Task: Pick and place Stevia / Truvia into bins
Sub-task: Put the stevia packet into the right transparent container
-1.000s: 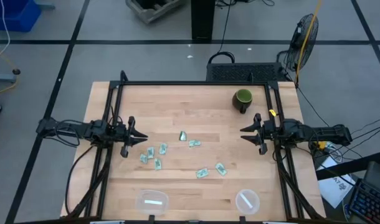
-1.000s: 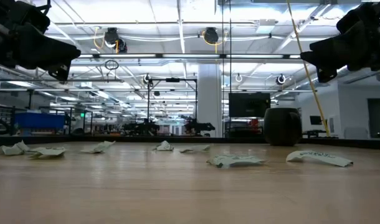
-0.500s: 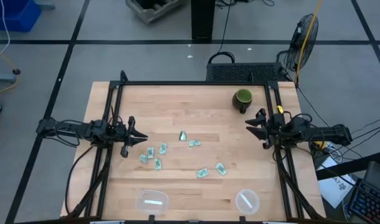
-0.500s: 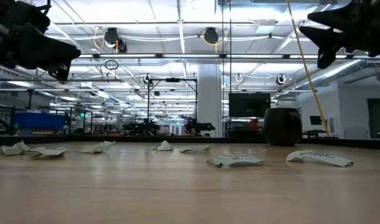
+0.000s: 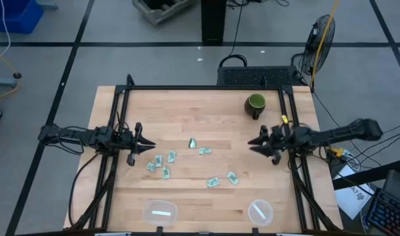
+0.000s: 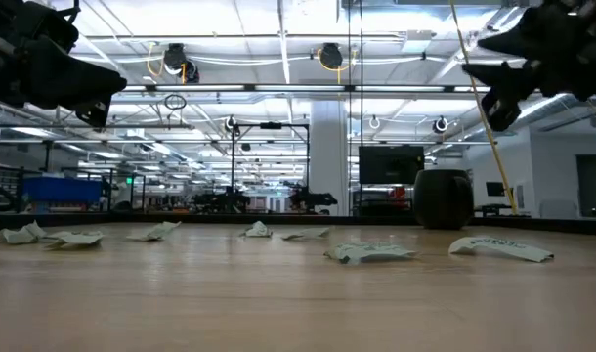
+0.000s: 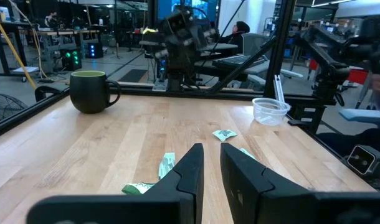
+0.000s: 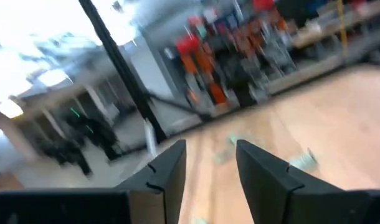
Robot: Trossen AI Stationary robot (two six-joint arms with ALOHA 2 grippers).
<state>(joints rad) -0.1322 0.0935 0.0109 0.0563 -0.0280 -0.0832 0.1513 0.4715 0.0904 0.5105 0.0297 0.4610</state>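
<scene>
1. While both arms hover above the wooden table [image 5: 206, 111] seen from overhead, the right gripper [image 5: 256, 143] is parted and empty; Stevia sachets [image 5: 168, 157] lie scattered mid-table — well apart from the two clear bins [image 5: 160, 212] at the near edge.
2. Low view: sachets lie flat on the wood.
3. Left wrist: the left gripper [image 7: 206, 163] is slightly parted, empty — a dark green mug [image 7: 90, 91] stands beyond.
4. Right wrist: blurred; fingers parted.

Eight small pale green and white Stevia / Truvia sachets [image 5: 171, 157] lie flat and loose on the desk, between the left end effector [image 5: 146, 146] and the right end effector [image 5: 254, 142]. Four cluster just beside the left one; two sit mid-desk; two lie nearer the right one. The rounded-rectangular bin [image 5: 160, 212] and the round bin [image 5: 260, 212] stand at the near edge, well apart from both end effectors, each holding a pale strip.
</scene>
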